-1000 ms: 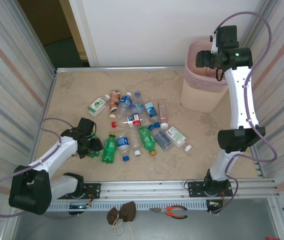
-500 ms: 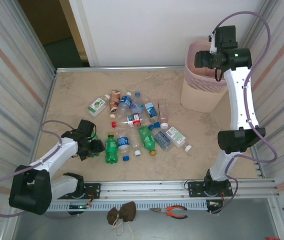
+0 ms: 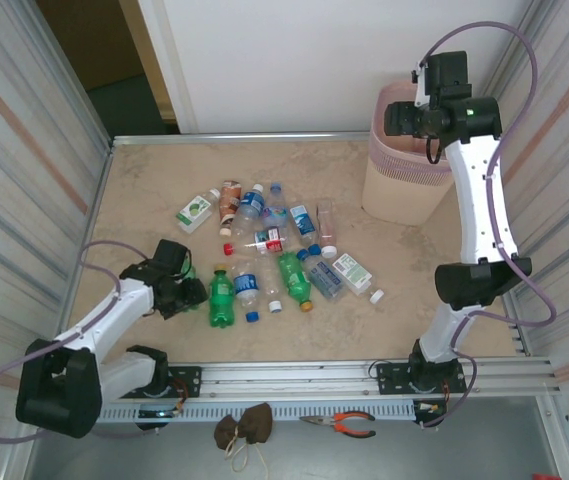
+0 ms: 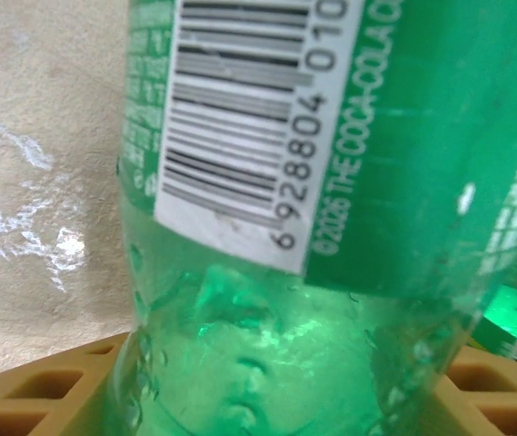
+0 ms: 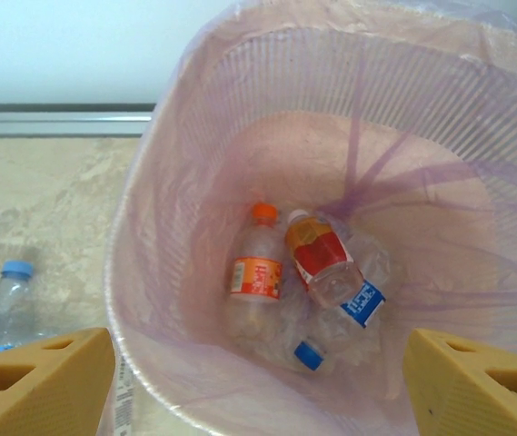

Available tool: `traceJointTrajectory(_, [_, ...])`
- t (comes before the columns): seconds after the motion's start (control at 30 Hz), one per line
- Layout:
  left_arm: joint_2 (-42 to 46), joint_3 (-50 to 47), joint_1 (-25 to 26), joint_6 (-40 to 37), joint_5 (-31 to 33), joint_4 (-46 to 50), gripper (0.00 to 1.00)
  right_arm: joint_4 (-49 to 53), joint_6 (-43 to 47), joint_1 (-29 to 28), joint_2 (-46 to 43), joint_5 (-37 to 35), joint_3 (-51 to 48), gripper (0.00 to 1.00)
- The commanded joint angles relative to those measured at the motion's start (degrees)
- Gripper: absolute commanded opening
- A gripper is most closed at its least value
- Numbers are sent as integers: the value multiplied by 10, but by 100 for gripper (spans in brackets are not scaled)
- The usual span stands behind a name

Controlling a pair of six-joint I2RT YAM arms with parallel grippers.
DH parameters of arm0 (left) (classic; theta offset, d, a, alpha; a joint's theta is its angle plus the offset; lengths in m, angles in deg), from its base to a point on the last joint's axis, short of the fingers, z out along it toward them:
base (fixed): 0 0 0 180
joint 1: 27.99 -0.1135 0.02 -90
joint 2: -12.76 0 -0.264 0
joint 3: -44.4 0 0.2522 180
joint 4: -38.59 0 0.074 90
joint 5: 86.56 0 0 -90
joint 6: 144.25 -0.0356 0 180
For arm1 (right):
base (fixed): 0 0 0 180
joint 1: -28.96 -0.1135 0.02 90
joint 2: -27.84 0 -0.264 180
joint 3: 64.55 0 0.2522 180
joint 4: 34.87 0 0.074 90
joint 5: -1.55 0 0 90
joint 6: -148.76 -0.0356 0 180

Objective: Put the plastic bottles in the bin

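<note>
A green bottle (image 3: 221, 298) lies at the near left of the table, and my left gripper (image 3: 198, 292) is shut on it from its left side. In the left wrist view this green bottle (image 4: 303, 272) with its barcode label spans the whole gap, pressed against both yellow fingers (image 4: 49, 400). Several more plastic bottles (image 3: 274, 245) lie scattered mid-table. My right gripper (image 3: 404, 118) hangs open above the pink bin (image 3: 404, 190), nothing between its fingers (image 5: 40, 386). Inside the bin (image 5: 194, 182) lie an orange-labelled bottle (image 5: 256, 272), a red-labelled bottle (image 5: 322, 259) and a blue-capped one (image 5: 308, 354).
A white-capped clear bottle lies right of the pile. Corrugated walls close in on both sides. Beyond the front rail lie orange-handled pliers (image 3: 342, 424) and a brown cloth (image 3: 244, 428).
My left gripper's jaws narrowed onto the green bottle, which straightened slightly. The right gripper drifted a little left above the bin.
</note>
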Motion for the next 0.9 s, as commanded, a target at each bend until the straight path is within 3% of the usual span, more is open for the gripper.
traceJointTrajectory(0.0, [30,10,-4,-9,4,14,58,-4,9,-9,-32,-6,-3,82])
traceJointTrajectory(0.37, [147,51,-4,-101,-21,-5,53,-48,-6,-36,-106,54,-87,81])
traceJointTrajectory(0.57, [232,42,-4,-164,-121,-97,52,-124,-18,-57,-173,130,-183,81])
traceJointTrajectory(0.87, [307,37,-4,-209,-263,-249,48,-349,-49,-85,-309,296,-407,81])
